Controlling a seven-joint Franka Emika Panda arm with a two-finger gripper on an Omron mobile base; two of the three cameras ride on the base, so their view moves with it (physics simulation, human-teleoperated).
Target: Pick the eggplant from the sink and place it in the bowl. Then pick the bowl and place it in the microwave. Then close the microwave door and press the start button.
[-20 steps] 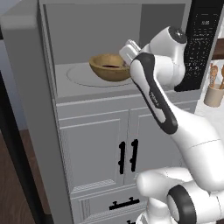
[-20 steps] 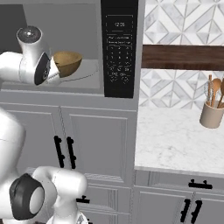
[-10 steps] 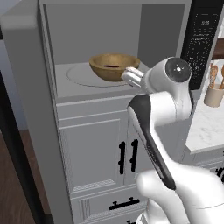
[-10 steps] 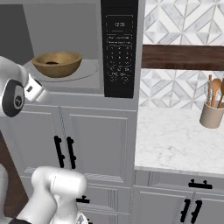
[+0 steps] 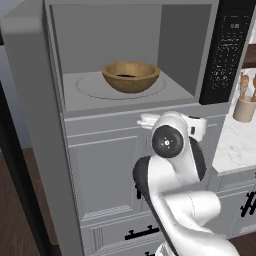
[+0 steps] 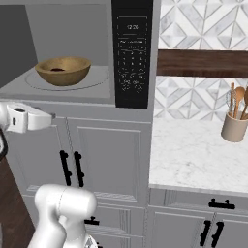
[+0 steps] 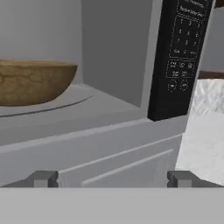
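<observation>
Bowl (image 5: pixel 131 76) sits centred on the turntable inside the open microwave (image 5: pixel 185 55), a dark shape in its hollow. Gripper (image 7: pixel 113 178) spread wide, empty, outside and below the cavity's front edge, bowl up-left of it.

On the black control panel (image 6: pixel 131 53) of the microwave (image 5: pixel 125 60), at 3 o'clock from the cavity, a small display and rows of key markings are seen, but they are too small and blurred to be read.
</observation>
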